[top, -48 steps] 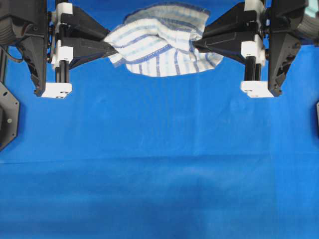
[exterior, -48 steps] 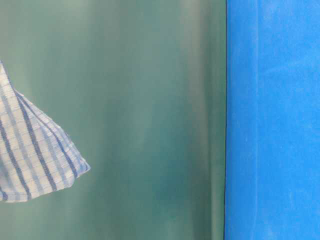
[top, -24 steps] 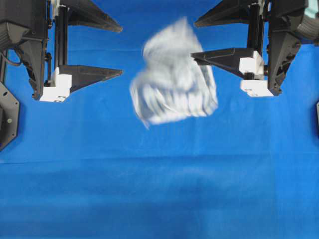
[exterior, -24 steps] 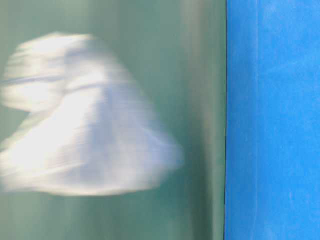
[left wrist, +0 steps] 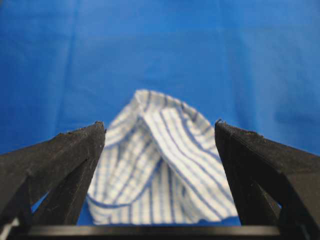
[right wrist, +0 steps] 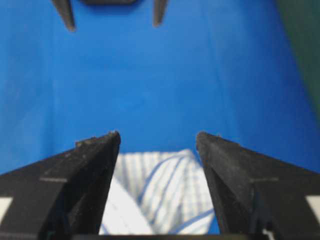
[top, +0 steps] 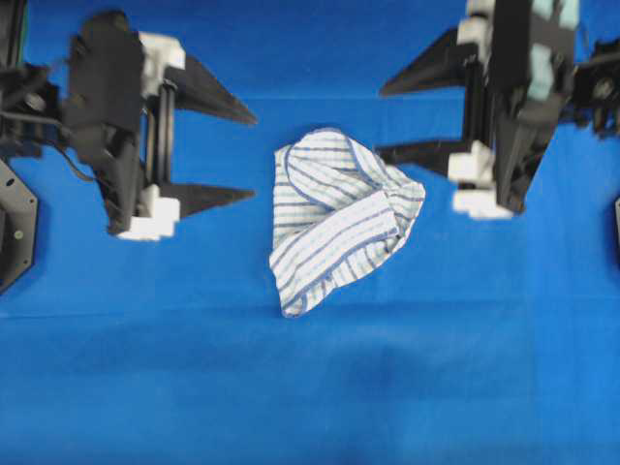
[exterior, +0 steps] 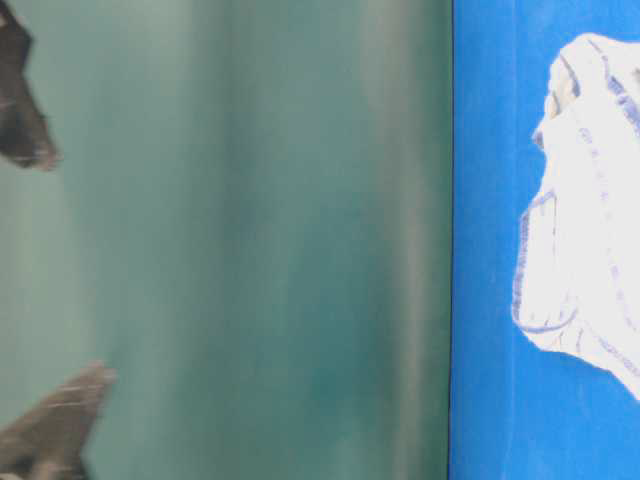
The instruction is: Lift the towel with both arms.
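This looks like a robotics lab set up for recording, not a home or shop. The worktop is covered edge to edge by a plain blue sheet (top: 310, 387), smooth but for faint creases, a staged backdrop. Two black robot arms with white plastic blocks reach in from opposite sides, the left gripper (top: 242, 155) and right gripper (top: 383, 121) among them. Behind the sheet's edge stands a blank green wall (exterior: 250, 240).
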